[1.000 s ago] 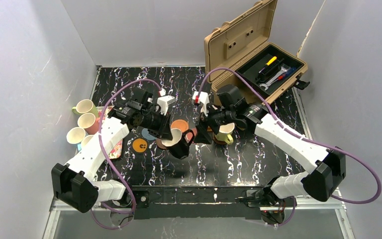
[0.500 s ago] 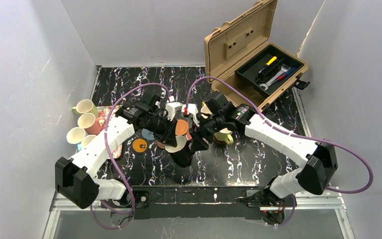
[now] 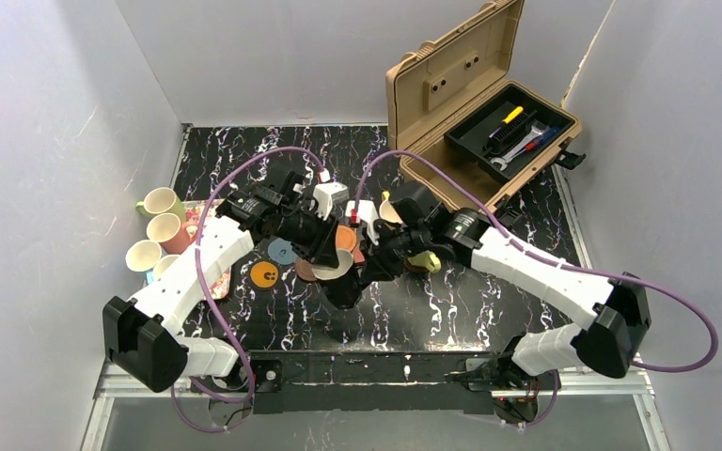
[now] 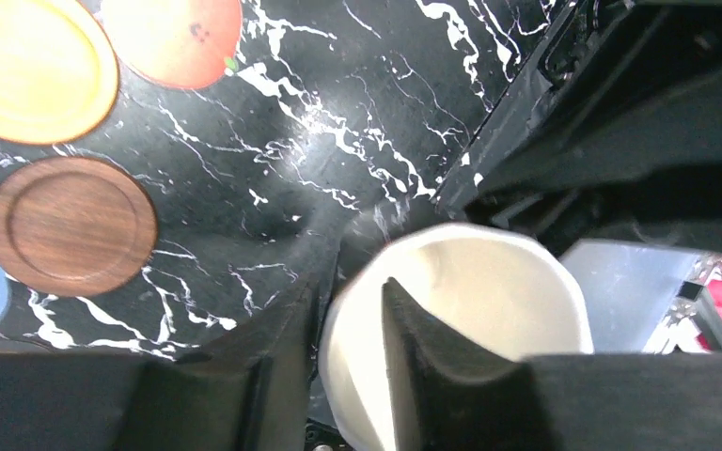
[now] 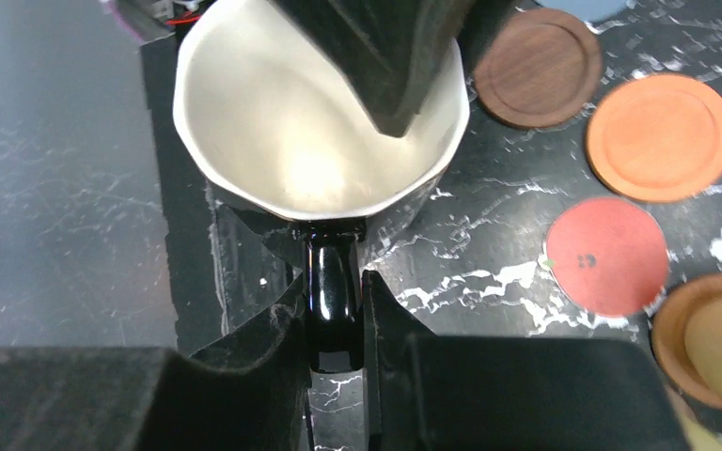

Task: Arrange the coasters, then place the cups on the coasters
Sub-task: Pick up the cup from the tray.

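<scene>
While right fingers [image 5: 244, 376] pinch the handle [image 5: 331, 301] of the black cup [image 5: 282, 141] and left fingers [image 4: 432, 357] straddle its rim, grip unclear, 6 o'clock of the coasters [image 3: 263, 273], your handle-only hold could let it swing.

The glossy black ceramic mug [image 5: 310, 160], centre of the right wrist view, was cream inside. The black tabletop [image 5: 489, 235] under it ran with white marble veining. Down the right side lay a dark brown wood-grain round coaster [image 5: 537, 68], a plain orange-brown round coaster [image 5: 661, 137], and a red round coaster [image 5: 606, 256] bearing a small dark mark.
</scene>
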`<state>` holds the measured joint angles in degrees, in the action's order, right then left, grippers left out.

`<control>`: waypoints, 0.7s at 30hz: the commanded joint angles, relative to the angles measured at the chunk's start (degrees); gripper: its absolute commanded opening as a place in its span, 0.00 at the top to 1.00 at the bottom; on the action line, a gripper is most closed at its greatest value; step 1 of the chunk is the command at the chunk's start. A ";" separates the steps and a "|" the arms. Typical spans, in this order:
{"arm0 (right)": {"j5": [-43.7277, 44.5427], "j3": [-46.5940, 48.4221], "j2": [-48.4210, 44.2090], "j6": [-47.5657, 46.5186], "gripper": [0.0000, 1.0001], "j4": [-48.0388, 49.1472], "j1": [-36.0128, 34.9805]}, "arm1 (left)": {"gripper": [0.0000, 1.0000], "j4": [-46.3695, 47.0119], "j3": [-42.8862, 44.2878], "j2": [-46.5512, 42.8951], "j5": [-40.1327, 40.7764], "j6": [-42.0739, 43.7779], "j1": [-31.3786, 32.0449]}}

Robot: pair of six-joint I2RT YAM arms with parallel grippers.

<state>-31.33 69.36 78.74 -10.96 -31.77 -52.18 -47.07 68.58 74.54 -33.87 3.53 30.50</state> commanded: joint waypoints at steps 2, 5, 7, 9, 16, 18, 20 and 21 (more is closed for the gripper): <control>15.39 -4.81 -7.12 7.76 0.99 10.57 -0.17 | 0.52 5.35 3.33 -3.12 3.74 -5.73 0.25; 22.11 -7.60 -9.38 9.34 0.99 13.92 -0.27 | 0.30 7.45 3.85 -5.14 8.97 -7.46 0.19; 24.75 -9.10 -10.34 10.21 0.99 15.66 -0.30 | 0.21 8.99 4.11 -6.48 11.25 -8.26 0.17; 27.00 -9.91 -11.05 10.51 0.99 16.82 -0.43 | 0.15 10.12 4.19 -7.99 12.99 -9.12 0.17; 37.93 -14.23 -14.39 13.80 0.99 21.93 -2.95 | 0.02 12.01 2.36 -11.43 26.81 -12.88 -1.36; 41.46 -16.83 -16.05 15.38 0.99 25.15 -4.55 | 0.02 12.84 1.00 -11.82 29.62 -14.99 -4.03; 45.52 -19.34 -16.94 17.17 0.99 28.20 -6.29 | 0.02 13.82 -0.28 -12.20 30.28 -18.00 -8.04; 47.22 -20.48 -17.29 17.88 0.99 29.90 -7.27 | 0.02 14.41 -0.97 -12.55 30.58 -19.83 -10.72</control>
<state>6.42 51.22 65.23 2.44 -16.29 -56.16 -34.46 69.93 63.35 -9.82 -9.93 26.48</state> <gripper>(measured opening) 0.263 0.981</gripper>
